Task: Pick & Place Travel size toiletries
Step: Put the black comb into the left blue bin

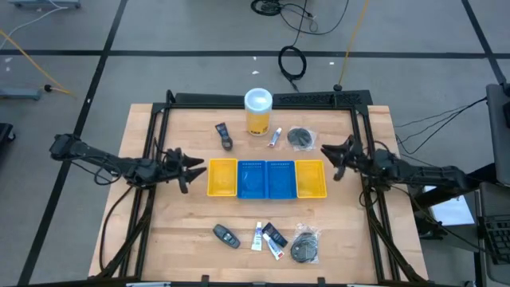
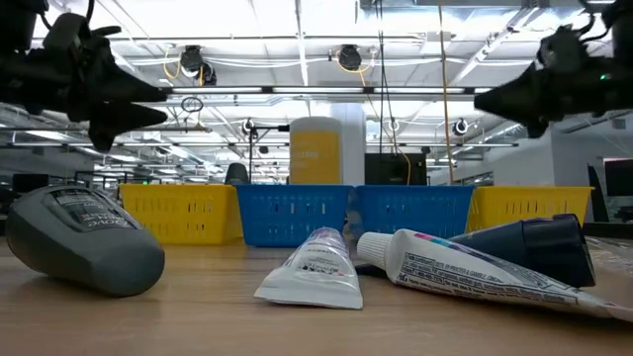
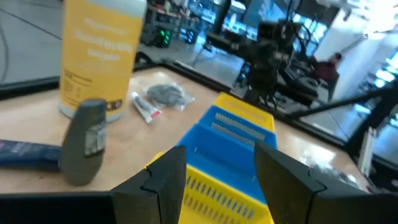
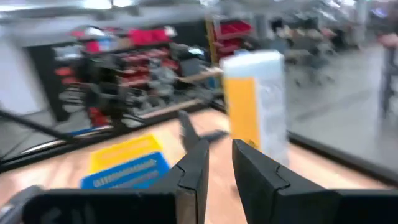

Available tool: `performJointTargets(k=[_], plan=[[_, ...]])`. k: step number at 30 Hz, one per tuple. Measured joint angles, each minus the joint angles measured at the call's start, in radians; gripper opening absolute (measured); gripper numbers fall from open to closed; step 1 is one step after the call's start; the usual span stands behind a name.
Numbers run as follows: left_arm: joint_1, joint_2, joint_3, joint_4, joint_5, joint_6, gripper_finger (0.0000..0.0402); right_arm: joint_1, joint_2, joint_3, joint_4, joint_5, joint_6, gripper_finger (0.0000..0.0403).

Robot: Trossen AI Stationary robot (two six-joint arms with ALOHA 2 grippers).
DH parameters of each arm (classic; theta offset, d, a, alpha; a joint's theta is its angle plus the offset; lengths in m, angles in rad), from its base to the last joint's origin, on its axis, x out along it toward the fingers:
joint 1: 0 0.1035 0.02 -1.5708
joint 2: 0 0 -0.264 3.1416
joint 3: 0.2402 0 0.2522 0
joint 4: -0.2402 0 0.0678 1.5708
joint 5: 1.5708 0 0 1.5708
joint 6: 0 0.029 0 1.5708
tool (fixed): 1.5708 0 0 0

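Lying along the table's near edge, well apart from both grippers, are a dark oval piece (image 1: 225,235), a white tube (image 1: 257,236), a dark tube (image 1: 275,234) and a wrapped black disc (image 1: 304,245). Mid-table, the left gripper (image 1: 191,172), jaws apart and empty, hovers just beside the yellow tray (image 1: 222,178); the right gripper (image 1: 328,158), jaws narrowly parted and empty, hangs by the other yellow tray (image 1: 311,178). Beyond lie more toiletries (image 1: 224,135) near the yellow canister (image 1: 258,112).

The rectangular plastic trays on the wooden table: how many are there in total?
4, side by side in one row at the table's middle: yellow rectangular tray at the left end, two blue rectangular trays between, second yellow tray at the right end. None seems hidden.
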Motion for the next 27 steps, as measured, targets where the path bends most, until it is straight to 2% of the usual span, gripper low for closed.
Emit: performJointTargets(k=[4,9,12,15,21,27], plan=[[0.0,0.0,0.0,0.01,-0.056,0.0,0.0186,-0.065,0.116,0.023,-0.006,-0.004,0.048,0.0064],[0.0,0.0,0.0,0.01,-0.065,0.004,0.0186,-0.164,0.304,0.096,-0.038,-0.034,0.046,0.0064],[0.0,0.0,0.0,0.01,-0.079,0.003,0.0186,-0.247,0.414,0.152,-0.025,-0.068,0.047,0.0064],[0.001,0.0,0.0,0.009,-0.082,0.005,0.0186,-0.343,0.519,0.194,-0.034,-0.159,0.055,0.0071],[0.001,0.0,0.0,0.009,-0.087,0.003,0.0186,-0.54,0.695,0.218,-0.019,-0.301,0.058,0.0122],[0.001,0.0,0.0,0.009,-0.089,0.002,0.0186,-0.656,0.801,0.219,0.046,-0.437,0.098,0.0183]])
